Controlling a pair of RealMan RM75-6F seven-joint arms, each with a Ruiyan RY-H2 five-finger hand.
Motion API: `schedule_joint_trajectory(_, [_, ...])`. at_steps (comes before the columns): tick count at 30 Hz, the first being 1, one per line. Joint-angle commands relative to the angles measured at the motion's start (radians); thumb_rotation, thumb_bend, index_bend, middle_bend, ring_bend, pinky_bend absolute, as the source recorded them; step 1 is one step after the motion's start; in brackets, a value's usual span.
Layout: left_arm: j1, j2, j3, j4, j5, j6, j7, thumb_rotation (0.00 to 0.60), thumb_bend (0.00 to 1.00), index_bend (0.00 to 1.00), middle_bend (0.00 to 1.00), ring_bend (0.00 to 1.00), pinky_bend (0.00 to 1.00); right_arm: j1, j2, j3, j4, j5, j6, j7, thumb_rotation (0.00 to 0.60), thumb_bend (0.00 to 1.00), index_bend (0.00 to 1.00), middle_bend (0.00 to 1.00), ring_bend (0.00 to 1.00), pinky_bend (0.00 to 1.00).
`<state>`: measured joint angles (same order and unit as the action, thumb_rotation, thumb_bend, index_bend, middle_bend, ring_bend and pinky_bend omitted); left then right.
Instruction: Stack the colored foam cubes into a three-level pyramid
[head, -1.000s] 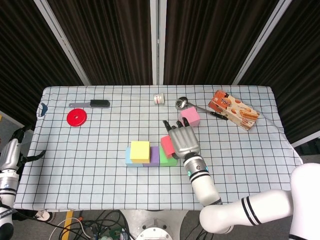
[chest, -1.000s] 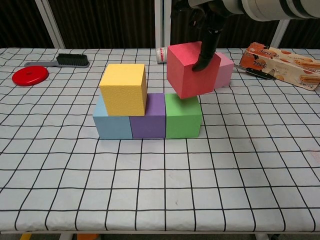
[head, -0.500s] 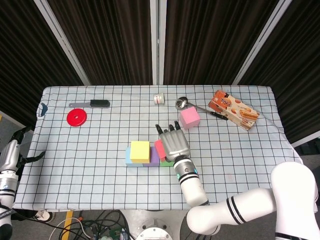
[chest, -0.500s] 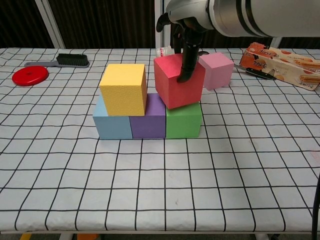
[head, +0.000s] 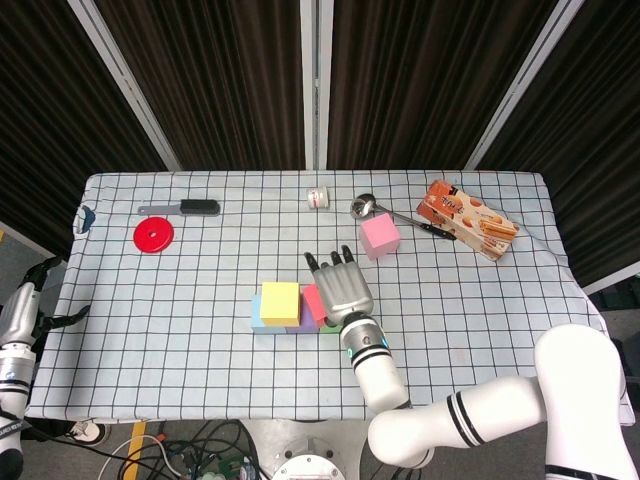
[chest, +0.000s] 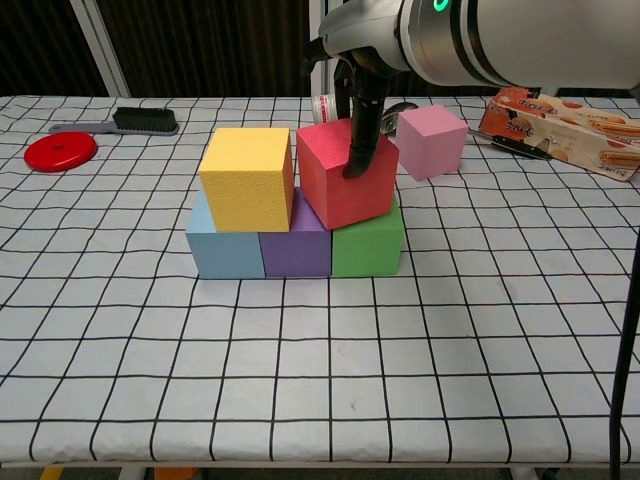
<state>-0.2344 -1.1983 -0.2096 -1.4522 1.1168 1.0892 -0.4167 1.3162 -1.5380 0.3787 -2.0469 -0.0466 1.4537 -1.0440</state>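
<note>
Clearly, the right hand (head: 343, 287) was holding the red cube (chest: 345, 172), with one dark finger (chest: 361, 140) pressed down on the cube's front face while the other fingers were behind it and mostly hidden. The red cube was tilted, not yet flat, and it sat over the seam between the purple cube (chest: 297, 240) and the green cube (chest: 371, 241), close beside the yellow cube (chest: 247, 178); I could not tell if the red and yellow cubes touched. The yellow cube stood upright on the second level, over the blue cube (chest: 218, 247) and the purple one. The three lower cubes made one row, side against side, on the checkered tablecloth (chest: 320, 380). The pink cube (chest: 431, 140) was alone on the cloth behind the stack, toward the right. The left hand (head: 40, 300) hung at the left edge of the table, holding nothing, its fingers a little apart. Far back on the table lay a red disc (head: 153, 235), a black brush (head: 186, 208), a small white roll (head: 318, 198), a metal ladle (head: 366, 207) and a snack box (head: 467, 219).
</note>
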Motion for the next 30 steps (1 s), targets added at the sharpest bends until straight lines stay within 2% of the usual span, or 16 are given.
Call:
schedule_joint_trajectory(1, [0.0, 0.001, 0.0, 0.001, 0.0, -0.002, -0.002, 0.6, 0.16, 0.11, 0.11, 0.01, 0.09, -0.002, 0.0, 0.001, 0.0, -0.002, -0.004, 0.001, 0.6, 0.06, 0.0, 0.31, 0.08, 0.0])
schedule_joint_trajectory(14, [0.002, -0.001, -0.002, 0.003, 0.001, -0.015, -0.014, 0.6, 0.16, 0.11, 0.11, 0.01, 0.09, -0.02, 0.02, 0.012, -0.024, -0.019, -0.013, 0.018, 0.6, 0.06, 0.0, 0.25, 0.04, 0.0])
schedule_joint_trajectory(19, [0.008, 0.005, 0.001, -0.003, 0.01, -0.014, -0.029, 0.6, 0.16, 0.11, 0.11, 0.01, 0.09, -0.076, 0.148, 0.02, -0.114, -0.026, -0.051, 0.044, 0.6, 0.04, 0.0, 0.18, 0.0, 0.0])
schedule_joint_trajectory(22, [0.006, 0.004, 0.003, -0.004, 0.013, -0.022, -0.034, 0.6, 0.16, 0.11, 0.11, 0.01, 0.09, -0.139, 0.267, 0.019, -0.16, -0.024, -0.14, 0.09, 0.6, 0.04, 0.0, 0.13, 0.0, 0.0])
schedule_joint_trajectory(24, [0.004, -0.001, 0.002, -0.003, 0.013, -0.025, -0.032, 0.6, 0.16, 0.11, 0.11, 0.01, 0.09, -0.2, 0.336, 0.02, -0.161, -0.07, -0.244, 0.171, 0.6, 0.03, 0.0, 0.11, 0.0, 0.0])
schedule_joint_trajectory(26, [0.003, -0.009, 0.0, -0.004, 0.013, -0.021, -0.032, 0.6, 0.16, 0.11, 0.11, 0.01, 0.09, -0.272, 0.383, 0.013, -0.134, -0.158, -0.379, 0.276, 0.6, 0.03, 0.0, 0.1, 0.0, 0.0])
schedule_joint_trajectory(28, [0.003, -0.022, -0.004, -0.003, 0.017, -0.008, -0.034, 0.6, 0.16, 0.11, 0.11, 0.01, 0.09, -0.359, 0.421, 0.008, -0.063, -0.29, -0.57, 0.419, 0.6, 0.04, 0.0, 0.09, 0.0, 0.0])
schedule_joint_trajectory(30, [0.003, -0.038, -0.006, 0.001, 0.026, 0.009, -0.035, 0.6, 0.16, 0.11, 0.11, 0.01, 0.09, -0.446, 0.417, 0.027, 0.039, -0.454, -0.75, 0.586, 0.6, 0.02, 0.0, 0.09, 0.0, 0.0])
